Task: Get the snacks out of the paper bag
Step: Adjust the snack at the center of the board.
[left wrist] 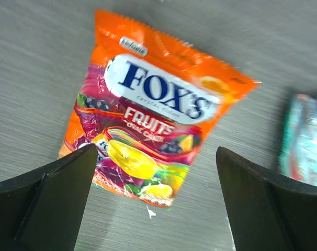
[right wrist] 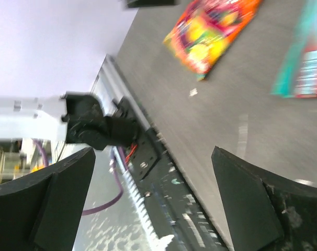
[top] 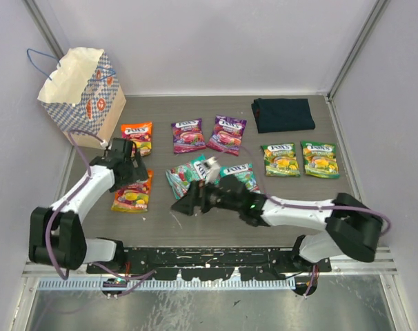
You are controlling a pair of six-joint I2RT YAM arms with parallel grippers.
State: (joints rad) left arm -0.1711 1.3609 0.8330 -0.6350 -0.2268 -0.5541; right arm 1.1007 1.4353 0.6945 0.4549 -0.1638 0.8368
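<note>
Top external view, far left corner: paper bag (top: pixel 81 89) upright on the table (top: pixel 154 224), mouth open, blue cord handles loose.

Flat on the table and apart from the bag, 8 in all:
- Far row, left to right: far orange packet (top: pixel 138 136), left purple packet (top: pixel 187 135), right purple packet (top: pixel 227 133).
- Right side, next to each other: left green packet (top: pixel 280 158) and right green packet (top: pixel 319 158).
- Middle: left teal packet (top: pixel 183 176) and right teal packet (top: pixel 243 172), near edges partly hidden by the right arm.
- Near left: near orange packet (top: pixel 132 194).

Far right, beyond the green pair: dark folded cloth (top: pixel 283 114).

Between the 2 orange packets in this view: left gripper (top: pixel 132 169), overlapping the near edge of the far one. Left wrist view: jaws spread wide, released, nothing between them. Below them, an orange packet lying logo side up, with the edge of a teal one at right. The tips do not touch the table.

Reaching left across the middle, just near of the left teal packet: right gripper (top: pixel 183 205). Right wrist view: jaws wide apart and empty, bare table underneath. Beyond them, an orange packet and a blurred teal edge. At left, the near table edge and the left arm's base.
</note>
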